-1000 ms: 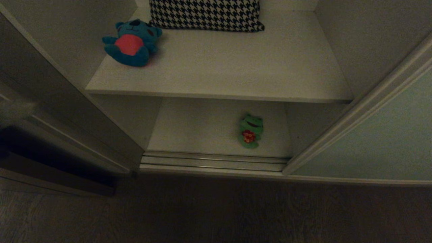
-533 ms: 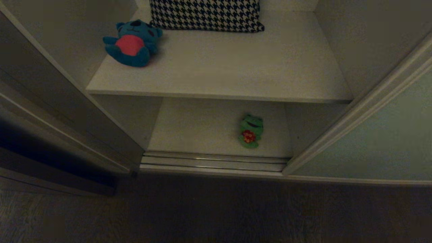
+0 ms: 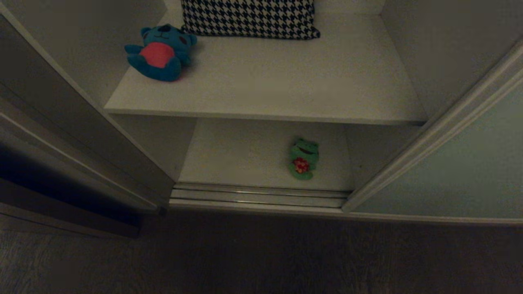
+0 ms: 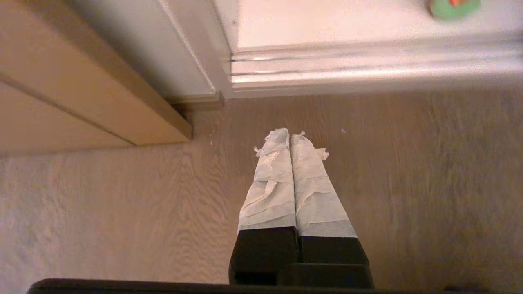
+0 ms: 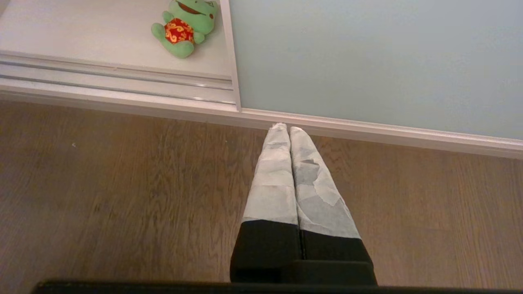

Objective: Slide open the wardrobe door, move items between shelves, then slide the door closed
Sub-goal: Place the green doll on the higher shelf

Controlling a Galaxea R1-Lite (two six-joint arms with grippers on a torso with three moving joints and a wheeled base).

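Wardrobe stock as I see it from the head camera:

Sliding wardrobe door point(image 3: 461, 175): pale grey-green panel in a light frame, standing at the right, with the compartment to its left open.

Upper shelf point(image 3: 286, 81): white board. I count a teal-blue bear point(image 3: 160, 52) with a red belly at the far left, lying on its back just beside the left wall, and a houndstooth cushion point(image 3: 249, 18) at the far back, its left corner just beside the bear's head.

Lower shelf point(image 3: 245, 155): white board below it. I count one green frog point(image 3: 303, 158) in red patterned clothing, lying face up right of centre, near the front edge and the door track point(image 3: 257, 196).

Dark side panel point(image 3: 61, 134): at the left, outside the compartment.

Wooden floor point(image 3: 261, 257): nearest me, in front of the track.

Left gripper point(image 4: 290, 136): out of the head view; my left wrist camera shows its paper-wrapped fingers pressed together, holding nothing, over the floor near the wardrobe's left corner.

Right gripper point(image 5: 289, 130): out of the head view; fingers likewise pressed together and empty, over the floor, tips near the bottom rail of the door, the frog well apart to the left
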